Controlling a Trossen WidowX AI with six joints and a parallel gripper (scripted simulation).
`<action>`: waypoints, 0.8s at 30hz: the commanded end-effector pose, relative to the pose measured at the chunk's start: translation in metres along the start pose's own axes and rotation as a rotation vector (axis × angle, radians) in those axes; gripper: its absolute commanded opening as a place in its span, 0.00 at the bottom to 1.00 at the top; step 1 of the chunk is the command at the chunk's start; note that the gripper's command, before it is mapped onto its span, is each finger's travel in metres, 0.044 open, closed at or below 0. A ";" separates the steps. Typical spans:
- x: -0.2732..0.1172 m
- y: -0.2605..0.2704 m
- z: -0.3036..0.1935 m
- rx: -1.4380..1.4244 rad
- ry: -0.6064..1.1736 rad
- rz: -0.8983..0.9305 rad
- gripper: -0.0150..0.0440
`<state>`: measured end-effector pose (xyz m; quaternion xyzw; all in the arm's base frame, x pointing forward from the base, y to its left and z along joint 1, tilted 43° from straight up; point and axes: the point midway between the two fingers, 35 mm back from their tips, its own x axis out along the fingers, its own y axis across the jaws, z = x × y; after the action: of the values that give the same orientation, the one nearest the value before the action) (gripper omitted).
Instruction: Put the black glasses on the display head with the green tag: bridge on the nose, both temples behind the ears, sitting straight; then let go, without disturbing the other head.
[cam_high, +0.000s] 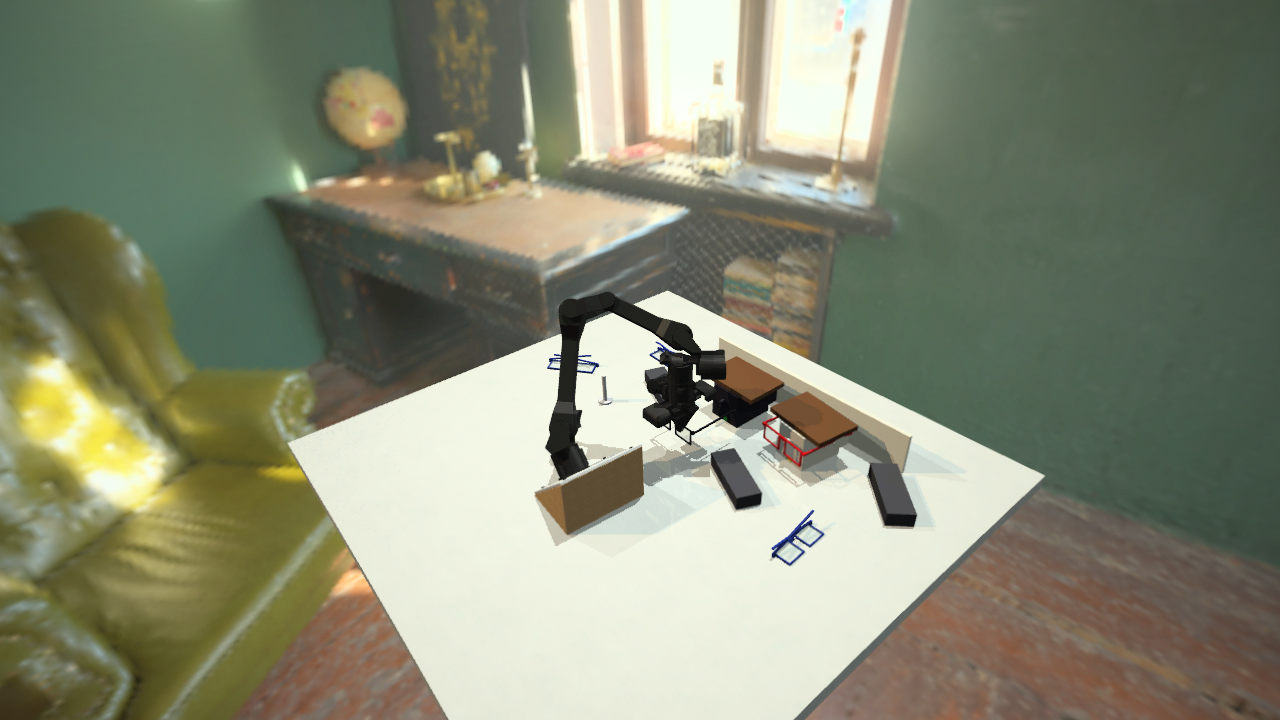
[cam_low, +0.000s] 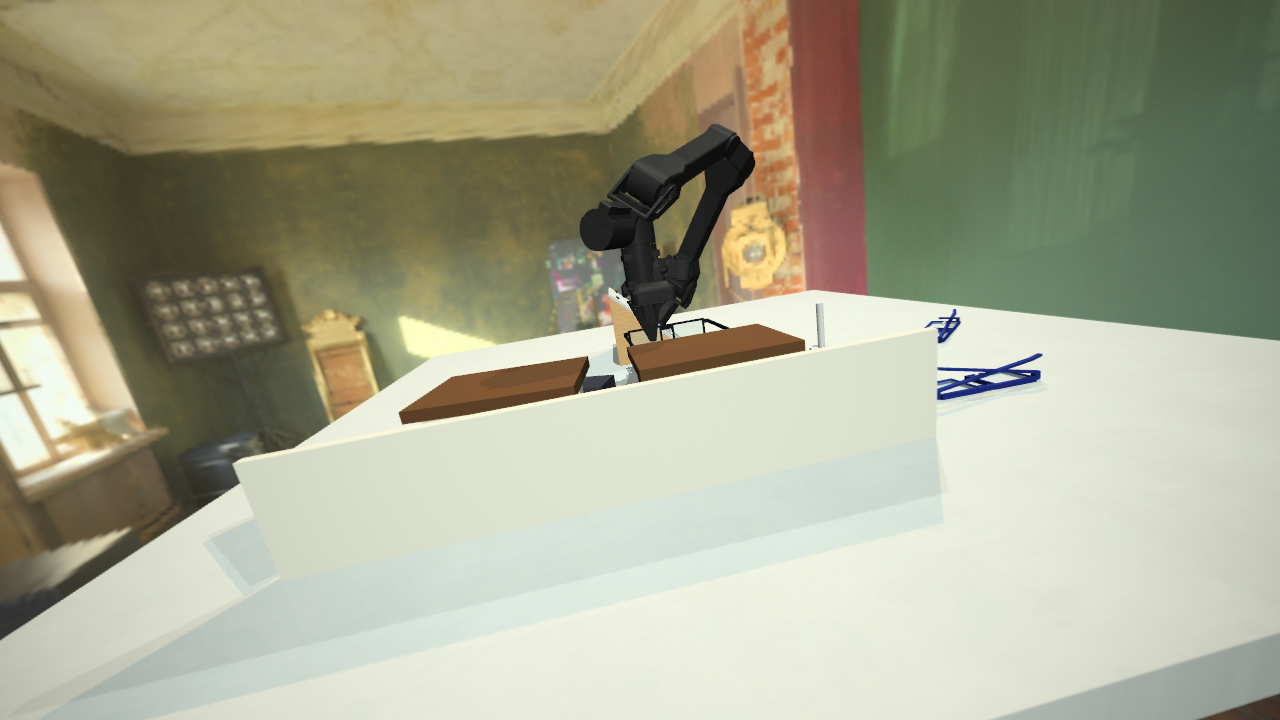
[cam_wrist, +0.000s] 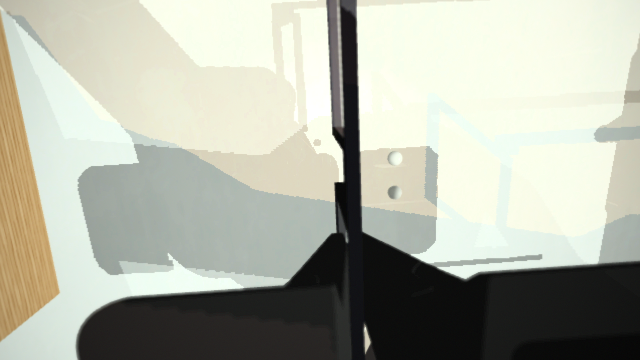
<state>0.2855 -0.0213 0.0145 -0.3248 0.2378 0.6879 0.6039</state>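
Note:
My gripper (cam_high: 684, 428) (cam_low: 651, 334) (cam_wrist: 346, 245) is shut on the black glasses (cam_high: 709, 425) (cam_low: 704, 320) (cam_wrist: 352, 150). It holds them above the table, with the lenses hanging below the fingertips in the top view and a temple reaching toward the black display head (cam_high: 746, 411). That head stands under a brown board (cam_high: 750, 378) (cam_low: 720, 350); a tiny green spot shows at its front, partly hidden. The wrist view shows the glasses' front edge-on as a dark bar. The other head, pale, stands under a second brown board (cam_high: 812, 418) (cam_low: 492, 389) and wears red glasses (cam_high: 784, 444).
A cream wall (cam_high: 886, 438) (cam_low: 608, 465) stands behind the heads. Two dark blocks (cam_high: 735, 480) (cam_high: 892, 495) lie in front. A wooden wedge (cam_high: 604, 490) (cam_wrist: 22, 225) stands near the arm base. Blue glasses (cam_high: 792, 540) lie at the front. A thin post (cam_high: 604, 388) (cam_low: 819, 325) stands behind the gripper.

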 end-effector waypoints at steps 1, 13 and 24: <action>0.002 -0.005 0.000 0.005 -0.007 0.006 0.25; 0.002 -0.023 0.000 0.005 -0.007 0.005 0.25; 0.002 -0.039 0.001 0.004 -0.007 0.004 0.25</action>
<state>0.3204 -0.0162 0.0189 -0.3269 0.2361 0.6868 0.6047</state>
